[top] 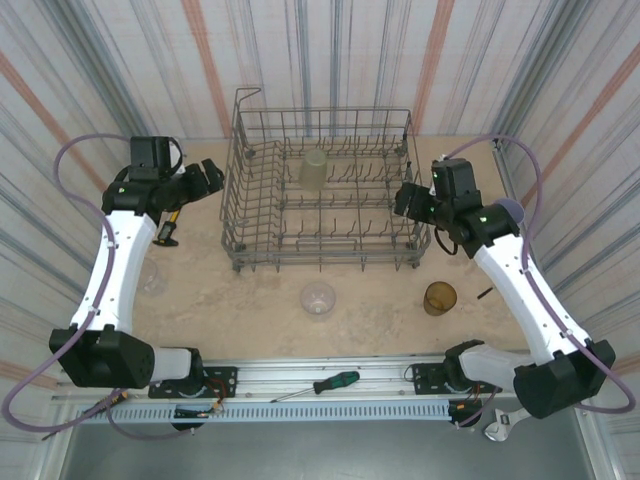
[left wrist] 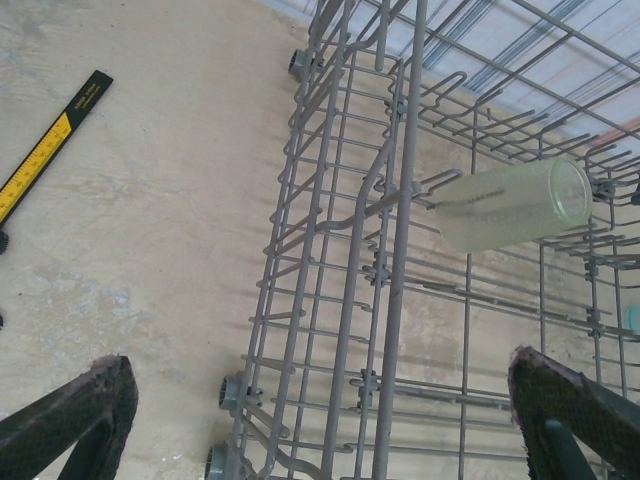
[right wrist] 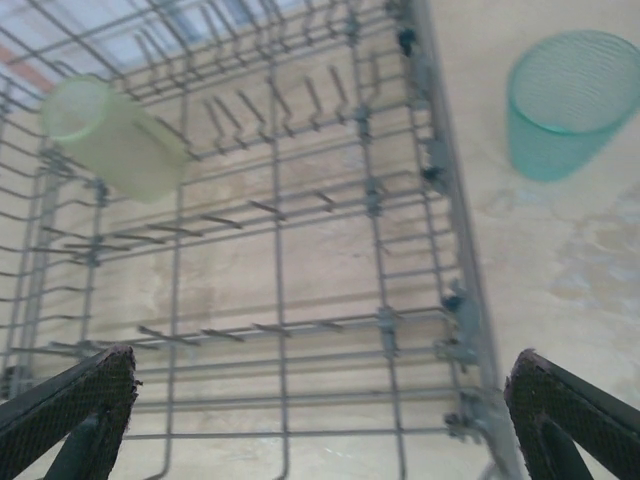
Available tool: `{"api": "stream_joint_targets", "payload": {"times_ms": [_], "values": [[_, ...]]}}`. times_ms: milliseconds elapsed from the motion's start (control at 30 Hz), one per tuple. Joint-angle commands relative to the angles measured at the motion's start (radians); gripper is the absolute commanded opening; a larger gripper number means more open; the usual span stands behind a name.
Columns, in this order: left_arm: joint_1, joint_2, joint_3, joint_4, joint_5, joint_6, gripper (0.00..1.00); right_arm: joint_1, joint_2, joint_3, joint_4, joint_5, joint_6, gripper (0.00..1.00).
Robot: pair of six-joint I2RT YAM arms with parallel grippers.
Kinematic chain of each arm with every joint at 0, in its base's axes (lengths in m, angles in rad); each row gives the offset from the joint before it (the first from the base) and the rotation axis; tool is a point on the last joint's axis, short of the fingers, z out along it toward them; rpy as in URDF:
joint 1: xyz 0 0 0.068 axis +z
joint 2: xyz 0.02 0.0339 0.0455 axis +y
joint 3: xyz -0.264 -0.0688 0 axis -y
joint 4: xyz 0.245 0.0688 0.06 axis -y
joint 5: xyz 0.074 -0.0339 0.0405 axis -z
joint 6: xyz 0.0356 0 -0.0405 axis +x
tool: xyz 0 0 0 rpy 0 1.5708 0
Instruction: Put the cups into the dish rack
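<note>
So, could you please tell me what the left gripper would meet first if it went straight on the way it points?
Most likely the dish rack: its side wall stands squarely ahead, between the open jaws of the left gripper. The pale yellow-green cup lies deeper inside, past that wall.

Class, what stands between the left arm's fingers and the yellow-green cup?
A wire side wall of the dish rack stands between the left fingers and the yellow-green cup, as the left wrist view shows.
</note>
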Motion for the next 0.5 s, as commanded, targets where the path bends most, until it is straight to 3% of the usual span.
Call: {"api": "stream_joint_targets", "payload": {"times_ms": [0,467], "values": [[-0.003,-0.035,0.004,-0.037,-0.025,0.024,0.99,-0.039,-0.025,-0.047,-0.097,-0.011,-0.014,0.99],[-0.003,-0.034,-0.005,-0.043,-0.005,0.126,0.99,-0.079,-0.145,-0.165,-0.249,0.024,0.044,0.99]]}}
